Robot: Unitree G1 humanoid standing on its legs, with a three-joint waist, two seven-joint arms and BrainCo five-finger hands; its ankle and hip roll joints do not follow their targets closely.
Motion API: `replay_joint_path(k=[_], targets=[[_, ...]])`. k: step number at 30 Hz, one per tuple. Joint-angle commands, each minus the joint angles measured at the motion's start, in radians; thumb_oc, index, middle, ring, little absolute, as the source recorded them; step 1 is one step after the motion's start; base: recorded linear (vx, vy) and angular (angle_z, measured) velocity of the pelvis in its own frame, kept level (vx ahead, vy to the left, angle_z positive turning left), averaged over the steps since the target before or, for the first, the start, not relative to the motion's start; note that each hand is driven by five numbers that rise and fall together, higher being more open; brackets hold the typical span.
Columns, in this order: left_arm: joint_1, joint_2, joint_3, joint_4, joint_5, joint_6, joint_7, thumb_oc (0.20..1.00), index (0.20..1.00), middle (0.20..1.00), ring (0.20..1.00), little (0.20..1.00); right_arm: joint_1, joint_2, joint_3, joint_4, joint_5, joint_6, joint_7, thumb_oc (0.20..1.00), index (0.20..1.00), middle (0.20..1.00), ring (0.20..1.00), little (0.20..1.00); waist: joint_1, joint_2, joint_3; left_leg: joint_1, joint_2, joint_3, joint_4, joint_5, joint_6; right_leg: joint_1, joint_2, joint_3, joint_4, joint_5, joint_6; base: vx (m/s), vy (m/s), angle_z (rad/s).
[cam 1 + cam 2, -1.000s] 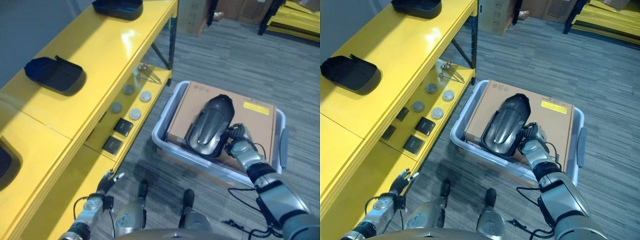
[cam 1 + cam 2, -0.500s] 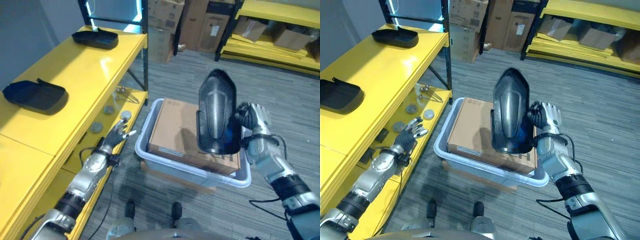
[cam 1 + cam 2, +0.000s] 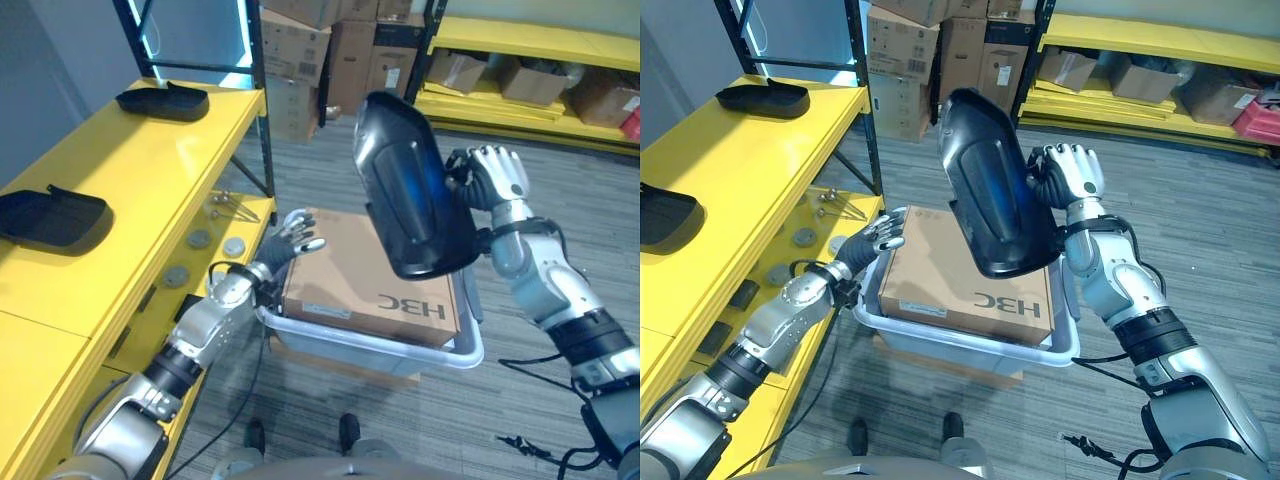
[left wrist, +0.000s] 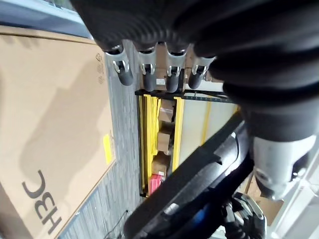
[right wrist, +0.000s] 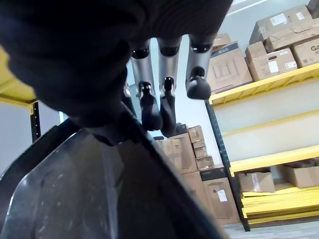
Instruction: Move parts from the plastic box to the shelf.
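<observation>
Part: a big glossy black moulded cover is held up in the air above the plastic box, tilted, with its narrow end pointing up and toward the shelf side.
Right hand: the right hand is clamped on the cover's edge on the side away from the shelf, fingers curled over the rim; in the right wrist view the dark fingertips are seen hooked onto the dark shell.
Part looks: long rounded shell, shiny black with a bluish sheen down the middle, wider at the lower end, raised rim all round.
Left hand: the left hand is held out with fingers spread and relaxed, nothing in it, just beside the box's shelf-side corner.
Plastic box: a pale grey plastic box is sat on the carpet next to the shelf, and a brown cardboard carton is lying flat inside it, directly under the part.
Shelf: a yellow shelf is alongside; two black trays are parked on its top level, one near the far corner, one nearer.
Lower level: small round discs are laid out near its front edge.
</observation>
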State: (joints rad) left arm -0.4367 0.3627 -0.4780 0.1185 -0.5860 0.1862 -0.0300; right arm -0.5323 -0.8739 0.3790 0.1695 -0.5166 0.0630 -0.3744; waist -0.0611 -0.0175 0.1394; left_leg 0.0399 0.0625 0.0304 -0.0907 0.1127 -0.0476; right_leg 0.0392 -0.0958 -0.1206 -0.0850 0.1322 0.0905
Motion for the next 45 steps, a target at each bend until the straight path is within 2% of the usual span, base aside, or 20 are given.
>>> replay_joint_path(k=[1,5,8,12,17,20,22,23,24,25,27,31,33,38,42,43,44,45], targets=[[-0.095,-0.012,-0.052,0.021,0.002,-0.012,-0.014,1.000,1.000,1.000,1.000,1.000,-0.171,0.025,0.051,-0.012,0.018,-0.044,-0.026,0.200,0.200,0.200,0.200,0.200,0.019,-0.028,-0.058,0.069,0.007,0.057,0.003,-0.088,0.007,0.049,-0.008,-0.006,-0.002,-0.048,0.030,0.00,0.000,0.00],[-0.116,-0.019,-0.063,0.019,-0.025,0.017,0.011,1.000,1.000,1.000,1.000,1.000,-0.193,0.065,0.084,-0.018,0.025,-0.084,-0.024,0.200,0.200,0.200,0.200,0.200,0.021,-0.022,-0.060,0.068,0.004,0.055,0.003,-0.090,0.007,0.048,-0.010,-0.007,-0.002,-0.050,0.031,0.00,0.000,0.00],[-0.114,-0.040,-0.054,0.037,-0.075,0.041,0.068,1.000,1.000,1.000,1.000,1.000,-0.203,0.108,0.105,-0.052,0.021,-0.119,-0.039,0.200,0.200,0.200,0.200,0.200,0.027,-0.019,-0.058,0.068,0.000,0.052,0.003,-0.094,0.011,0.049,-0.012,-0.010,-0.002,-0.052,0.031,0.00,0.000,0.00],[-0.099,-0.064,-0.040,0.071,-0.089,0.032,0.079,1.000,1.000,1.000,1.000,1.000,-0.197,0.138,0.111,-0.111,0.027,-0.140,-0.017,0.200,0.200,0.200,0.200,0.200,0.033,-0.020,-0.057,0.068,-0.005,0.048,0.003,-0.099,0.015,0.050,-0.013,-0.015,-0.002,-0.056,0.032,0.00,0.000,0.00],[-0.092,-0.084,-0.032,0.076,-0.147,0.040,0.098,1.000,1.000,1.000,1.000,1.000,-0.190,0.172,0.128,-0.131,0.124,-0.169,0.012,0.200,0.200,0.200,0.200,0.200,0.038,-0.019,-0.054,0.069,-0.005,0.045,0.003,-0.099,0.016,0.050,-0.013,-0.019,-0.002,-0.057,0.031,0.00,0.000,0.00],[-0.086,-0.105,-0.026,0.087,-0.192,0.029,0.119,1.000,1.000,1.000,1.000,1.000,-0.172,0.210,0.132,-0.156,0.189,-0.184,0.048,0.200,0.200,0.200,0.200,0.200,0.039,-0.021,-0.051,0.069,-0.007,0.045,0.003,-0.101,0.017,0.050,-0.014,-0.021,-0.002,-0.057,0.031,0.00,0.000,0.00],[-0.078,-0.121,-0.017,0.090,-0.226,-0.018,0.142,1.000,1.000,1.000,1.000,1.000,-0.154,0.236,0.132,-0.173,0.237,-0.181,0.074,0.200,0.200,0.200,0.200,0.200,0.040,-0.022,-0.049,0.070,-0.008,0.044,0.003,-0.101,0.018,0.051,-0.014,-0.021,-0.002,-0.057,0.030,0.00,0.000,0.00],[-0.075,-0.130,-0.010,0.097,-0.251,-0.053,0.144,0.922,0.922,0.922,0.922,0.922,-0.141,0.255,0.133,-0.178,0.266,-0.176,0.085,0.200,0.200,0.200,0.200,0.200,0.040,-0.022,-0.049,0.070,-0.009,0.044,0.003,-0.101,0.018,0.052,-0.014,-0.021,-0.002,-0.057,0.029,0.00,0.000,0.00],[-0.071,-0.143,0.004,0.096,-0.266,-0.103,0.149,0.219,0.219,0.219,0.219,0.219,-0.120,0.283,0.135,-0.186,0.292,-0.169,0.097,0.200,0.200,0.200,0.200,0.200,0.038,-0.023,-0.048,0.071,-0.009,0.046,0.003,-0.102,0.018,0.051,-0.014,-0.019,-0.002,-0.057,0.029,0.00,0.000,0.00],[-0.070,-0.145,0.006,0.097,-0.269,-0.111,0.148,0.200,0.200,0.200,0.200,0.200,-0.115,0.288,0.135,-0.188,0.299,-0.167,0.098,0.200,0.200,0.200,0.200,0.200,0.038,-0.023,-0.048,0.071,-0.008,0.046,0.003,-0.102,0.018,0.051,-0.014,-0.019,-0.002,-0.057,0.028,0.00,0.000,0.00],[-0.067,-0.161,0.020,0.087,-0.243,-0.182,0.150,0.200,0.200,0.200,0.200,0.200,-0.071,0.335,0.139,-0.196,0.336,-0.162,0.099,0.200,0.200,0.200,0.200,0.200,0.035,-0.025,-0.046,0.072,-0.008,0.049,0.003,-0.101,0.019,0.051,-0.013,-0.017,-0.002,-0.056,0.025,0.00,0.000,0.00],[-0.063,-0.174,0.021,0.062,-0.214,-0.247,0.165,0.200,0.200,0.200,0.200,0.200,-0.020,0.388,0.141,-0.201,0.375,-0.155,0.093,0.200,0.200,0.200,0.200,0.200,0.035,-0.027,-0.041,0.071,-0.008,0.050,0.003,-0.102,0.020,0.050,-0.013,-0.017,-0.002,-0.055,0.023,0.00,0.000,0.00],[-0.053,-0.173,0.026,0.045,-0.211,-0.302,0.191,0.200,0.200,0.200,0.200,0.200,0.021,0.428,0.146,-0.207,0.403,-0.148,0.088,0.200,0.200,0.200,0.200,0.200,0.034,-0.027,-0.038,0.072,-0.009,0.052,0.003,-0.102,0.021,0.050,-0.013,-0.015,-0.002,-0.054,0.021,0.00,0.005,-0.02],[-0.033,-0.167,0.040,0.027,-0.135,-0.370,0.234,0.200,0.200,0.200,0.200,0.200,0.080,0.469,0.146,-0.226,0.468,-0.116,0.076,0.200,0.200,0.200,0.200,0.200,0.033,-0.026,-0.038,0.073,-0.012,0.052,0.003,-0.102,0.024,0.051,-0.014,-0.011,-0.002,-0.053,0.019,0.00,0.000,0.00],[-0.017,-0.150,0.049,0.021,-0.065,-0.401,0.266,0.200,0.200,0.200,0.200,0.200,0.130,0.487,0.142,-0.232,0.510,-0.148,0.046,0.200,0.200,0.200,0.200,0.200,0.032,-0.024,-0.037,0.072,-0.016,0.052,0.003,-0.103,0.027,0.050,-0.017,-0.010,-0.002,-0.051,0.020,-0.01,0.023,0.00],[-0.015,-0.146,0.051,0.023,-0.059,-0.406,0.268,0.200,0.200,0.200,0.200,0.200,0.137,0.489,0.140,-0.235,0.517,-0.154,0.041,0.313,0.313,0.313,0.313,0.313,0.032,-0.024,-0.036,0.071,-0.017,0.052,0.003,-0.102,0.027,0.050,-0.017,-0.009,-0.002,-0.050,0.020,-0.02,0.079,-0.01],[-0.003,-0.133,0.062,0.022,-0.012,-0.417,0.288,0.200,0.200,0.200,0.200,0.200,0.165,0.492,0.127,-0.244,0.544,-0.177,0.026,1.000,1.000,1.000,1.000,1.000,0.031,-0.023,-0.034,0.071,-0.020,0.051,0.003,-0.103,0.030,0.050,-0.019,-0.008,-0.002,-0.049,0.021,-0.01,0.079,-0.01],[0.003,-0.126,0.067,0.023,0.021,-0.420,0.299,0.200,0.200,0.200,0.200,0.200,0.178,0.492,0.120,-0.247,0.568,-0.185,0.034,1.000,1.000,1.000,1.000,1.000,0.030,-0.022,-0.034,0.071,-0.022,0.050,0.003,-0.103,0.031,0.050,-0.020,-0.006,-0.002,-0.048,0.022,-0.01,0.097,-0.01]])
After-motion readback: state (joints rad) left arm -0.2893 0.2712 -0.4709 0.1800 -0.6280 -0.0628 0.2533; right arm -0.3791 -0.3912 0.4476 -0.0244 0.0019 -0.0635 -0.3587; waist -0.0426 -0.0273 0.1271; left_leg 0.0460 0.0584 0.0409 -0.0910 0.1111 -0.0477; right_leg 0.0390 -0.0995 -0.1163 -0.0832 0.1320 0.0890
